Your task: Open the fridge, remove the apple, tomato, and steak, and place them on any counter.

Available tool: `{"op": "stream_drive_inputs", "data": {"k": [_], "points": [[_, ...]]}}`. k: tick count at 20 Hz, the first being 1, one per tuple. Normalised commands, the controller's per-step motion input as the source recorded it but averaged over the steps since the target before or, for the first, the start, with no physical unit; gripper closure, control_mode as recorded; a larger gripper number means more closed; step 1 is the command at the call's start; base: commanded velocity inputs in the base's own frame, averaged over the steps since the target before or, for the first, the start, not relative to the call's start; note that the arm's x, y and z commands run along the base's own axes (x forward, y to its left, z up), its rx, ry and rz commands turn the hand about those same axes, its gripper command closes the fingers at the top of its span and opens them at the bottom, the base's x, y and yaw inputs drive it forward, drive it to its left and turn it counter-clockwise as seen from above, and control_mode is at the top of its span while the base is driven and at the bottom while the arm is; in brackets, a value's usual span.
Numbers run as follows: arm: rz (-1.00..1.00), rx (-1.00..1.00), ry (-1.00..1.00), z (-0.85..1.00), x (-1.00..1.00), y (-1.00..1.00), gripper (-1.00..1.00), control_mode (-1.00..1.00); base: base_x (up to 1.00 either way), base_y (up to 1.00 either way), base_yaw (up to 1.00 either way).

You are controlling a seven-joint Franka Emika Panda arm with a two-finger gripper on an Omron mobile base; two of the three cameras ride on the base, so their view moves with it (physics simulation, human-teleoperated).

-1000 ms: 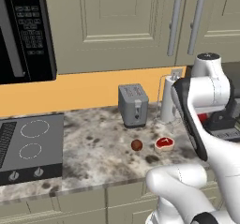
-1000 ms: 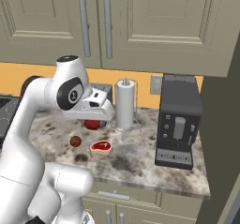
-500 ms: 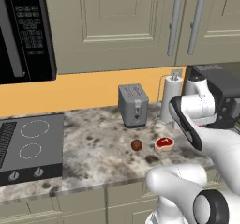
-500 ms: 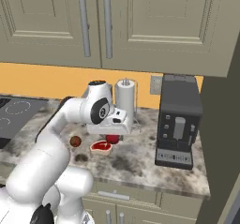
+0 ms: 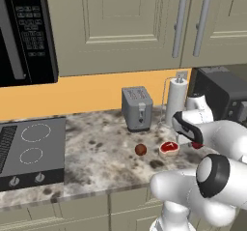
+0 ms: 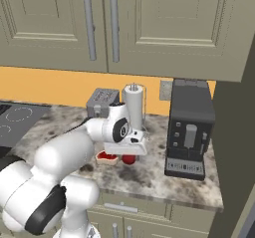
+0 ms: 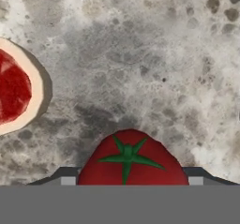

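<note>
While hand (image 7: 127,183) pinches tomato (image 7: 131,160) low over counter (image 7: 140,54), steak (image 7: 16,92) lies beside.

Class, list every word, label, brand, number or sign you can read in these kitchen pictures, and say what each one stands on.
Microwave display, top left of the left base view: pale digits, too blurred to read.
Microwave keypad below the display: rows of small pale labels, too small to read.
Coffee machine: buttons, no readable marking.
Toaster, paper towel roll, cabinets: no text.
</note>
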Motion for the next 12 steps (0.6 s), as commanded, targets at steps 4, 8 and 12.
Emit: {"op": "stream_drive_inputs", "data": {"k": [4, 8, 12], "points": [[0.0, 0.0, 0.01, -0.17, 0.05, 0.0, 1.0, -1.0, 0.0, 0.0, 0.0], [0.0, 0.0, 0.0, -0.02, 0.04, -0.01, -1.0, -1.0, 0.0, 0.0, 0.0], [0.0, 0.0, 0.0, 0.0, 0.12, 0.0, -1.0, -1.0, 0.0, 0.0, 0.0]]}}
